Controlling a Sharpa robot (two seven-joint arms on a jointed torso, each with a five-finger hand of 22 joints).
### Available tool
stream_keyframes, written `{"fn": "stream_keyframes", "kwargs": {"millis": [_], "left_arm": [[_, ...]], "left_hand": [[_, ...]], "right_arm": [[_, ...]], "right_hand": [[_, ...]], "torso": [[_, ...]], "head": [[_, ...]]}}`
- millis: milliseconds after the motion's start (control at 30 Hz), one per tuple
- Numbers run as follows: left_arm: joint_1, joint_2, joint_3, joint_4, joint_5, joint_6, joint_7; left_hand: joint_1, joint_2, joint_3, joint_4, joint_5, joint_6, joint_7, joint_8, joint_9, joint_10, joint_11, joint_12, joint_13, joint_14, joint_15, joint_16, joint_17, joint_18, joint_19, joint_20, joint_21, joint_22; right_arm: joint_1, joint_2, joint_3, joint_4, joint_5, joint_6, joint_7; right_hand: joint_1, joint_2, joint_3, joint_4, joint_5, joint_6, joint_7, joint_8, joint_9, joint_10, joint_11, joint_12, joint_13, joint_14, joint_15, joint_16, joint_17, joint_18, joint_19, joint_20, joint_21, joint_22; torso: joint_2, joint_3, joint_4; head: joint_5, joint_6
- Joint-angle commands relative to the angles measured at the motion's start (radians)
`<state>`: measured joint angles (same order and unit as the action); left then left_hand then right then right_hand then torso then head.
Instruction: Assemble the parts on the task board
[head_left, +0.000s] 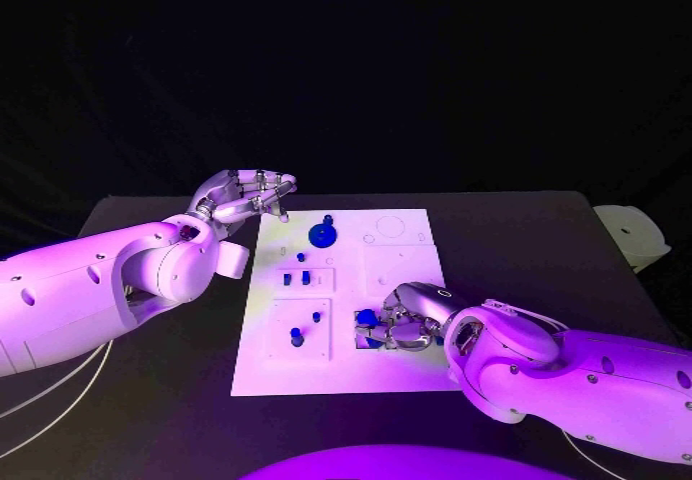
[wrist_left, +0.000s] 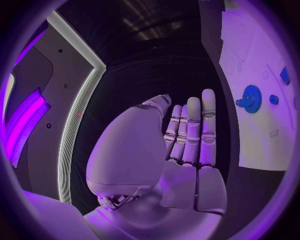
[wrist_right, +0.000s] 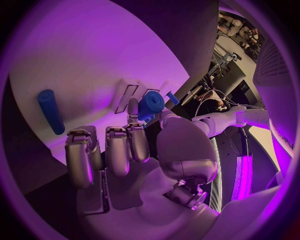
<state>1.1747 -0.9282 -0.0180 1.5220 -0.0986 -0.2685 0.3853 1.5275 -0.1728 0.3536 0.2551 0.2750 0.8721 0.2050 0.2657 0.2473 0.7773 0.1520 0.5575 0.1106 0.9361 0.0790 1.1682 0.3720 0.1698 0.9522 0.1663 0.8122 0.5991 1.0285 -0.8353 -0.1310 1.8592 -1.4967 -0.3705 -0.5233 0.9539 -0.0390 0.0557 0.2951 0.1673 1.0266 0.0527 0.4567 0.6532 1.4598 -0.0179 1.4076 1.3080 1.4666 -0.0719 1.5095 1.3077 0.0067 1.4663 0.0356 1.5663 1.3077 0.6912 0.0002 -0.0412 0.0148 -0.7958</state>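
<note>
The matte black worktop (head_left: 548, 240) carries the flat white task board (head_left: 389, 370). The left hand (head_left: 245, 195) is raised beside the board's far corner, fingers straight, pressed together, empty. The right hand (head_left: 404, 318) is above the board, fingers pinching a blue part (wrist_right: 150, 103). A toothed blue gear (wrist_left: 251, 98) appears seated; small blue parts (head_left: 297, 335), including a smooth cylinder (wrist_right: 50, 111), apparently remain loose.

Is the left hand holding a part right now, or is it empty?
Empty. The left hand hangs off the task board's far left corner, and the left wrist view shows its fingers straight with nothing between them.
</note>
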Motion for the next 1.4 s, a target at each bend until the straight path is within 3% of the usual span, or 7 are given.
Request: {"fn": "stream_keyframes", "kwargs": {"millis": [33, 233, 433, 667, 733, 900, 1400], "left_arm": [[0.0, 0.0, 0.001, 0.003, 0.004, 0.016, 0.005], [0.0, -0.001, 0.001, 0.004, 0.004, 0.015, 0.003], [0.0, -0.002, 0.001, 0.005, 0.004, 0.014, 0.002], [0.0, -0.006, 0.001, 0.005, 0.004, 0.013, 0.001], [0.0, -0.007, 0.001, 0.005, 0.004, 0.013, 0.001], [0.0, -0.007, 0.001, 0.005, 0.004, 0.012, 0.001], [0.0, -0.006, 0.001, 0.004, 0.004, 0.013, 0.001]], "left_hand": [[-0.011, -0.003, 0.005, 0.001, 0.001, -0.005, 0.001, 0.002, 0.001, -0.005, 0.0, 0.007, -0.001, -0.008, 0.001, 0.002, -0.002, 0.014, -0.008, 0.002, -0.006, 0.001], [-0.012, -0.003, 0.006, 0.001, 0.001, -0.005, 0.002, 0.003, 0.001, -0.006, 0.0, 0.007, -0.001, -0.008, 0.001, 0.002, -0.002, 0.014, -0.008, 0.002, -0.006, 0.001], [-0.012, -0.003, 0.006, 0.001, 0.001, -0.005, 0.002, 0.003, 0.001, -0.006, 0.0, 0.007, -0.001, -0.009, 0.001, 0.002, -0.002, 0.014, -0.008, 0.002, -0.006, 0.001], [-0.012, -0.003, 0.007, 0.0, 0.001, -0.005, 0.002, 0.003, 0.001, -0.006, 0.0, 0.007, -0.002, -0.009, 0.001, 0.002, -0.002, 0.014, -0.008, 0.002, -0.006, 0.001], [-0.012, -0.003, 0.007, 0.0, 0.001, -0.005, 0.002, 0.003, 0.001, -0.006, 0.0, 0.007, -0.002, -0.009, 0.001, 0.002, -0.002, 0.014, -0.008, 0.002, -0.006, 0.001], [-0.012, -0.003, 0.007, 0.0, 0.001, -0.005, 0.002, 0.003, 0.001, -0.006, 0.0, 0.007, -0.002, -0.009, 0.001, 0.002, -0.002, 0.014, -0.008, 0.002, -0.006, 0.001], [-0.014, -0.003, 0.008, 0.0, 0.001, -0.006, 0.002, 0.004, 0.001, -0.007, 0.001, 0.008, -0.002, -0.01, 0.001, 0.002, -0.002, 0.014, -0.009, 0.002, -0.007, 0.001]], "right_arm": [[-0.002, 0.002, -0.001, -0.001, -0.035, 0.012, -0.016], [-0.002, 0.003, -0.001, 0.0, -0.054, -0.009, -0.012], [-0.002, -0.004, -0.001, 0.01, -0.067, -0.029, -0.006], [-0.003, -0.039, -0.001, 0.048, -0.054, -0.042, 0.024], [-0.003, -0.049, -0.001, 0.057, -0.05, -0.039, 0.03], [-0.003, -0.064, -0.001, 0.068, -0.043, -0.024, 0.04], [-0.003, -0.036, -0.001, 0.029, -0.039, 0.003, 0.03]], "right_hand": [[-0.036, -0.003, -0.038, 0.0, -0.049, -0.009, 0.0, 0.004, 0.002, 0.011, -0.001, 0.001, 0.119, 0.077, -0.009, 0.005, 0.119, -0.007, 0.105, -0.007, 0.005, 0.263], [-0.123, -0.022, -0.16, 0.002, -0.106, -0.017, 0.002, 0.013, 0.007, 0.009, 0.001, -0.005, 0.119, 0.078, -0.007, 0.006, 0.122, -0.007, 0.105, -0.006, 0.005, 0.263], [-0.121, -0.01, -0.168, 0.001, -0.1, -0.018, 0.002, 0.015, 0.008, 0.009, 0.001, -0.006, 0.12, 0.078, -0.007, 0.007, 0.124, -0.007, 0.105, -0.005, 0.005, 0.263], [0.011, 0.027, -0.185, -0.004, -0.009, -0.02, 0.0, 0.022, 0.009, 0.015, 0.0, 0.0, 0.129, 0.079, -0.008, 0.008, 0.128, -0.007, 0.105, -0.006, 0.005, 0.263], [0.101, 0.034, -0.184, -0.007, 0.027, -0.021, -0.001, 0.023, 0.007, 0.017, -0.002, 0.002, 0.132, 0.08, -0.009, 0.009, 0.131, -0.007, 0.105, -0.007, 0.005, 0.263], [0.198, 0.041, -0.184, -0.009, 0.026, -0.024, -0.002, 0.021, 0.003, 0.018, -0.002, 0.001, 0.135, 0.08, -0.01, 0.01, 0.132, -0.007, 0.105, -0.008, 0.005, 0.263], [0.222, 0.059, -0.183, -0.004, 0.032, -0.021, -0.003, 0.02, 0.0, 0.022, -0.003, 0.007, 0.14, 0.08, -0.011, 0.011, 0.135, -0.007, 0.105, -0.008, 0.005, 0.263]], "torso": [[0.0, -0.0001, 0.0007], [0.0, -0.0001, -0.0002], [0.0, 0.0007, 0.0009], [0.0, 0.0015, 0.0001], [0.0, 0.0011, -0.001], [-0.001, 0.0009, -0.0016], [0.001, 0.0016, 0.0008]], "head": [[-0.001, 0.0], [0.001, 0.002], [0.0, 0.0], [0.003, 0.0], [0.003, -0.001], [0.004, -0.002], [0.001, -0.001]]}}
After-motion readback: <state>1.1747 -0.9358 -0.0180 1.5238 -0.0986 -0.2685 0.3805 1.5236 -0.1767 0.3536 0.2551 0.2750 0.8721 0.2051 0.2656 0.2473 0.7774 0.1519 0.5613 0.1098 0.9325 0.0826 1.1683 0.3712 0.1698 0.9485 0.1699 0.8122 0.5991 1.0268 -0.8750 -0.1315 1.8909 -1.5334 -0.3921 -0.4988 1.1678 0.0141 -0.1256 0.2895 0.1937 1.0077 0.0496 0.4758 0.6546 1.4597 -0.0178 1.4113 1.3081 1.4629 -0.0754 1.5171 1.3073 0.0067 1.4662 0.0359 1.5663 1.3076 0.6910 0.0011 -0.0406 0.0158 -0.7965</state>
